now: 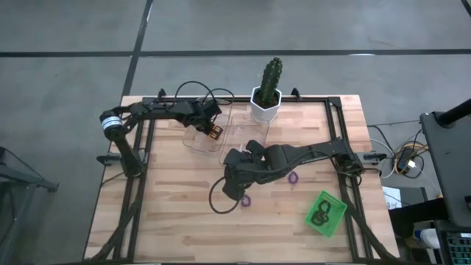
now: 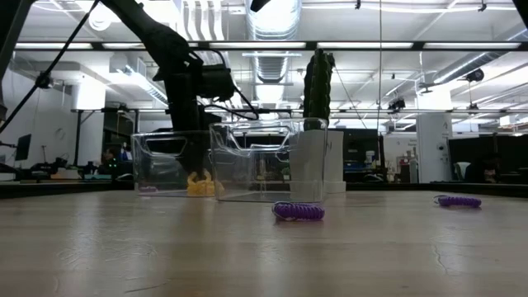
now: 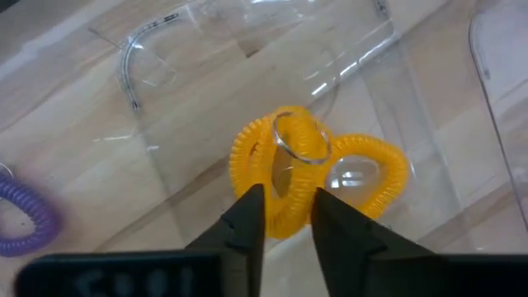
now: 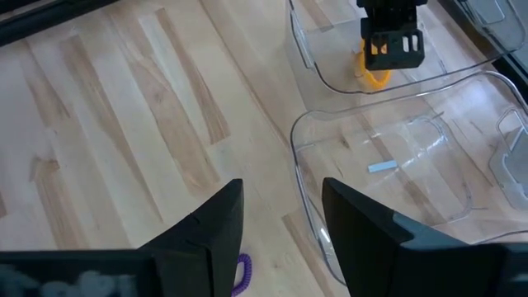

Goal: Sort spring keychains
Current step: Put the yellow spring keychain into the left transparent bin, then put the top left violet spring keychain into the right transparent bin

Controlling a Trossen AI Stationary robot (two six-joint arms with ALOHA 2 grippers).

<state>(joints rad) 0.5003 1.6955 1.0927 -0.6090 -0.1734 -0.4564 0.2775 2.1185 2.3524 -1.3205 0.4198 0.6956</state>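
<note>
The left gripper is reaching down into a clear plastic bin near the back of the table, its fingers standing narrowly apart around a strand of an orange spring keychain lying on the bin floor (whether they are actually pinching it cannot be told). A metal key ring is sitting on top of the orange coils. A second clear bin is standing just beside the first, near the potted cactus.

The right gripper is hovering over bare wooden table with its fingers spread and nothing between them. One purple spring keychain is lying beside it, another purple keychain further right. A green tray is holding black keychains.
</note>
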